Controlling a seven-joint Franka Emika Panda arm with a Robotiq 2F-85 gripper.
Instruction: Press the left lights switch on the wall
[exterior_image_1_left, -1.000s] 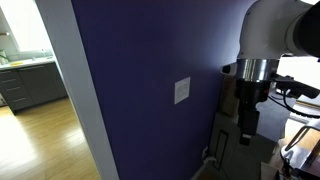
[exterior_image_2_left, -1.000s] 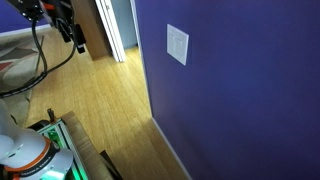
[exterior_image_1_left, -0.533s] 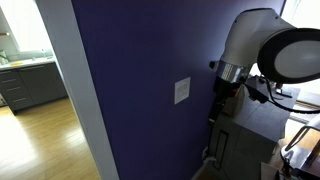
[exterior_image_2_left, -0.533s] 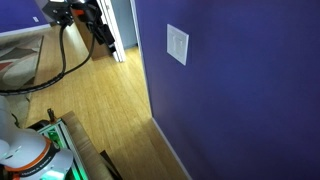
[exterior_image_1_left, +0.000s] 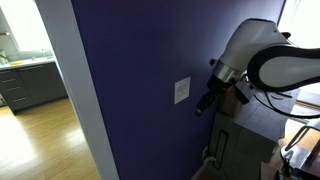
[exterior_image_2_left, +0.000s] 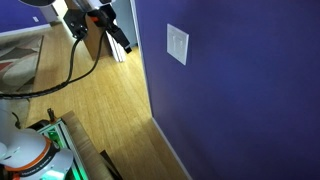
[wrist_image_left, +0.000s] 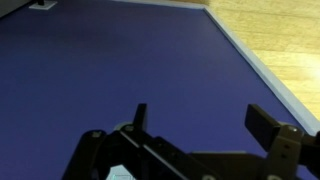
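Purple-blue paint fills most of what we see: the wall (exterior_image_1_left: 130, 60) carries the white switch plate, and the left lights switch (exterior_image_1_left: 179, 92) is its left-hand half, though we cannot separate the two rockers at this size. What has changed is the arm's attitude. A second ago the wrist hung straight down, well clear of the wall; half a second ago it had swung closer; now the gripper (exterior_image_1_left: 200, 108) is tilted over, with its tip aimed at the wall just below and beside the plate. In an exterior view the gripper (exterior_image_2_left: 127, 46) looks nearer to the left lights switch (exterior_image_2_left: 172, 42), with a stretch of bare wall between them, so we judge that no contact has been made. In the wrist view the gripper (wrist_image_left: 200, 125) has its fingers (wrist_image_left: 140, 115) spread apart, holding nothing, with plain wall (wrist_image_left: 120, 60) between them and no plate clearly in sight. We take this as the approach nearly lined up: the tip must rise a little and close in before one finger can push the left rocker without touching its neighbour.
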